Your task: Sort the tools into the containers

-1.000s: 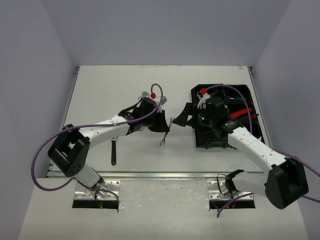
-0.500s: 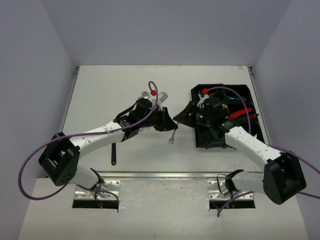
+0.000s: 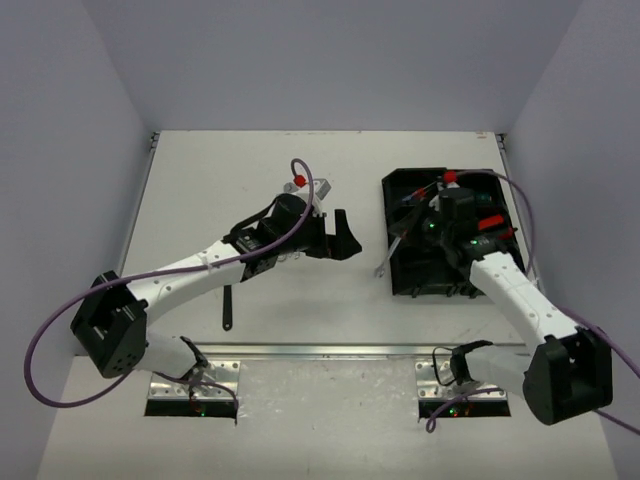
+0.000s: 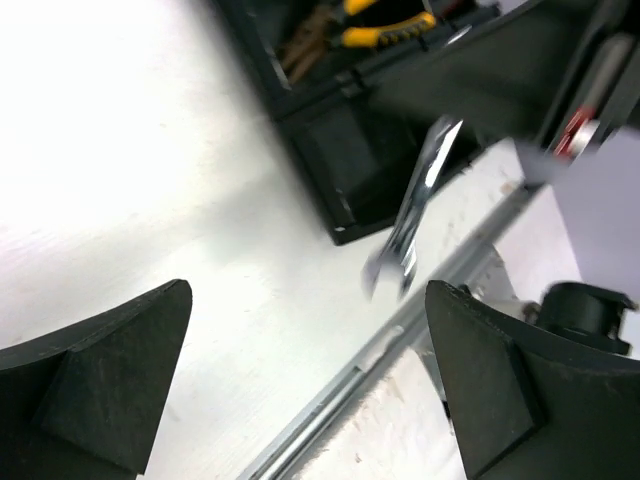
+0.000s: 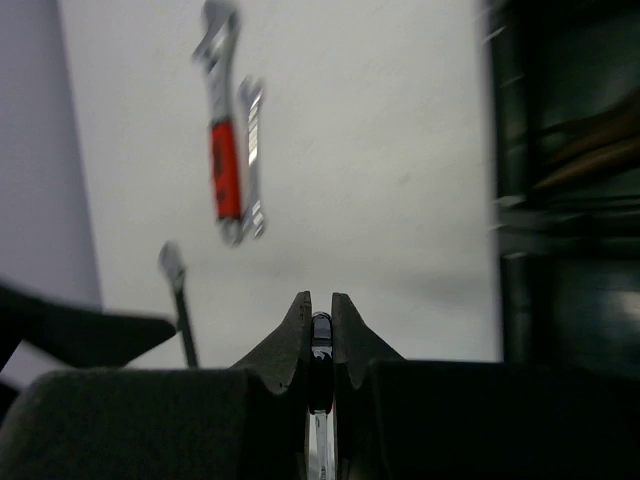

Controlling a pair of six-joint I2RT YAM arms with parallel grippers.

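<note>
Tools on the table, nearest first: a dark-handled tool (image 3: 228, 305) lies alone near the front edge of the table (image 3: 200, 190), just in front of the left arm. Further in, the left fingers (image 4: 110, 390) are spread wide with nothing between them, above bare table to the left of the tray.

A silver wrench (image 4: 420, 195) is pinched at one end by the right fingers (image 5: 295, 340), which are closed to a narrow slit on it. The wrench hangs tilted. Its free open end is past the near left corner of the black organiser tray (image 3: 400, 280), clear of the table. Blur hides its exact height.

In the tray, yellow-handled pliers (image 4: 385, 25) sit in one compartment and a red-handled tool (image 3: 490, 222) in a section on the right side.

Farthest out, a red-handled wrench (image 5: 225, 185) lies flat on the table. A plain wrench (image 5: 252, 150) lies just beside it, roughly parallel.
</note>
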